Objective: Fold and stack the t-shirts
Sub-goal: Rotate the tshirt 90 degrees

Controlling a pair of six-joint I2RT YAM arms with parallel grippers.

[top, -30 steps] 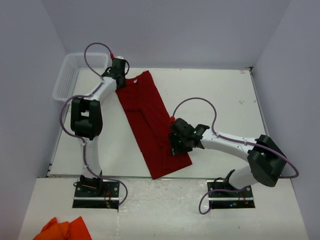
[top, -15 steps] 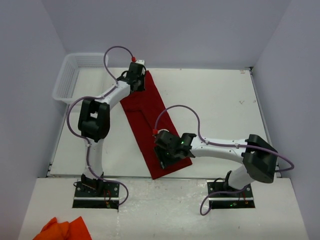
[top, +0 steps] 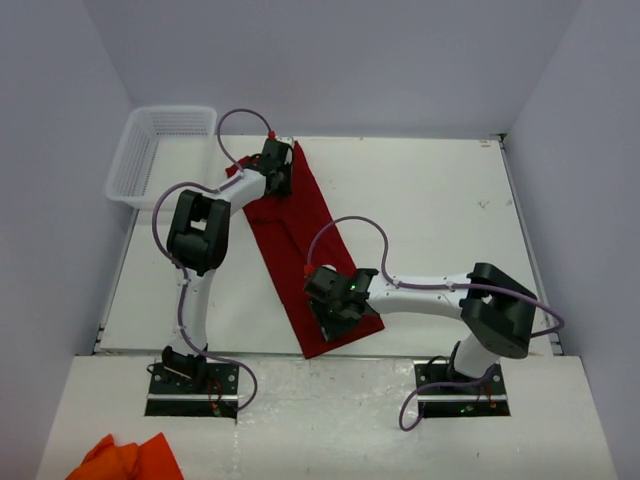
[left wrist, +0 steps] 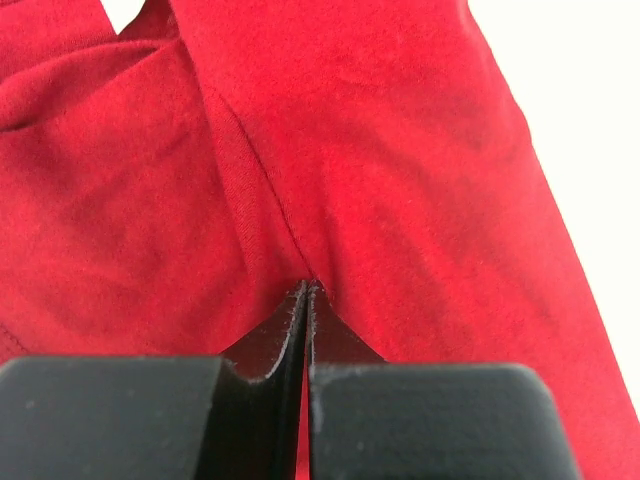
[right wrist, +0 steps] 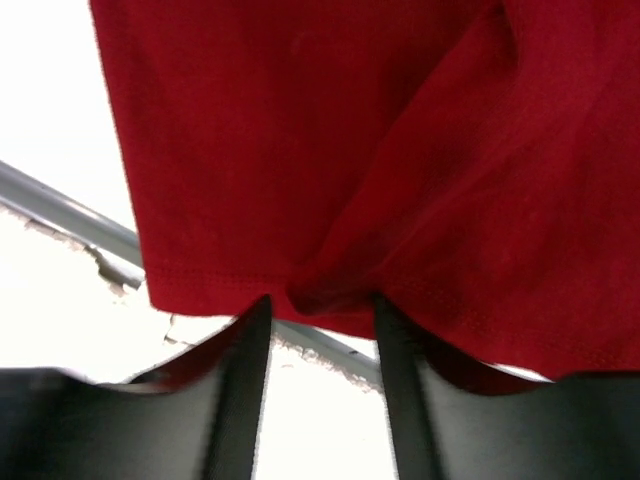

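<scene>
Two arms are handling one red t-shirt on a white table.
It is lying in a long diagonal strip, the left gripper shut just above its far end, the right gripper closing on its near hem. One white basket is sitting far left, one orange cloth near left; grey walls around.

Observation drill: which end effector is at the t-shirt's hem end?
The right end effector: it is closing on the hem of the t-shirt near the front edge; the left end effector is shut just above the far end.
</scene>
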